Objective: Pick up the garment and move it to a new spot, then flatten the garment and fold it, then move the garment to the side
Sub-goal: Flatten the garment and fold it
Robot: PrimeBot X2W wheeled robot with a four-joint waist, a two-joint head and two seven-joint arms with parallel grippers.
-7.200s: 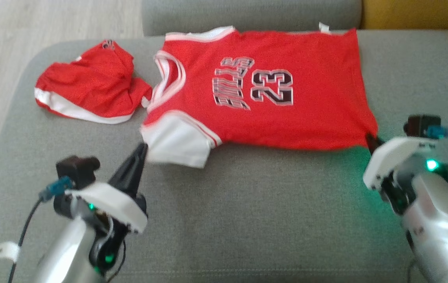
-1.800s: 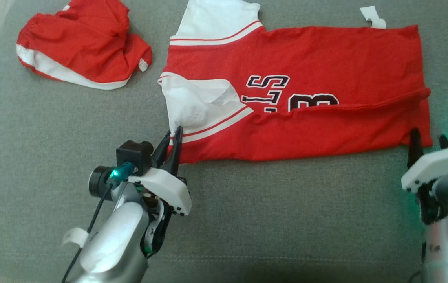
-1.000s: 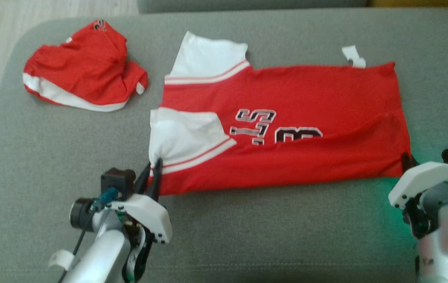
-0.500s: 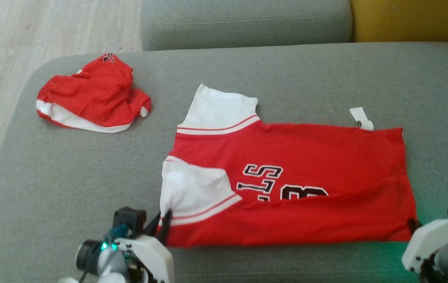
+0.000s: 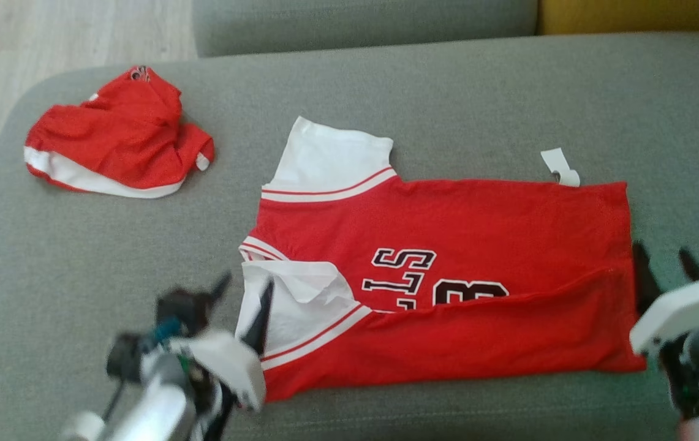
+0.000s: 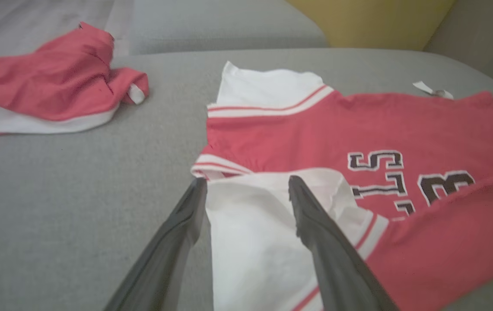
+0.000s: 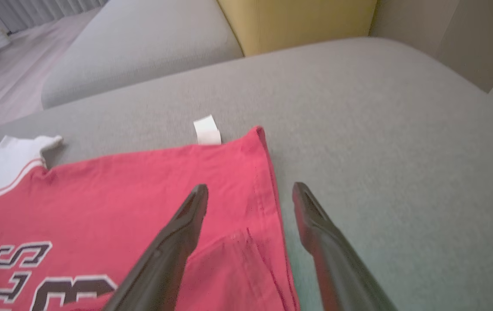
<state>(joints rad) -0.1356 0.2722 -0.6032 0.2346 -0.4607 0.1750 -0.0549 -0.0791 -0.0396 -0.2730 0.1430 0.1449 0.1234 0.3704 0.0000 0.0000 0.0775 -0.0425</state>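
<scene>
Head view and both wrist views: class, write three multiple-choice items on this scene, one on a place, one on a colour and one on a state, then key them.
1. In the head view, where does the crumpled red garment lie from the jersey?
A) to its upper left, apart
B) on top of it
C) to its right

2. What colour are the jersey's sleeves?
A) black
B) white
C) yellow

3. How do the left gripper and right gripper stand?
A) both shut on cloth
B) both open
C) left shut, right open

Key:
1 A, as grey cushion shows between the two.
2 B, as both sleeves are white with red stripes.
3 B, as each wrist view shows its fingers spread apart.
</scene>
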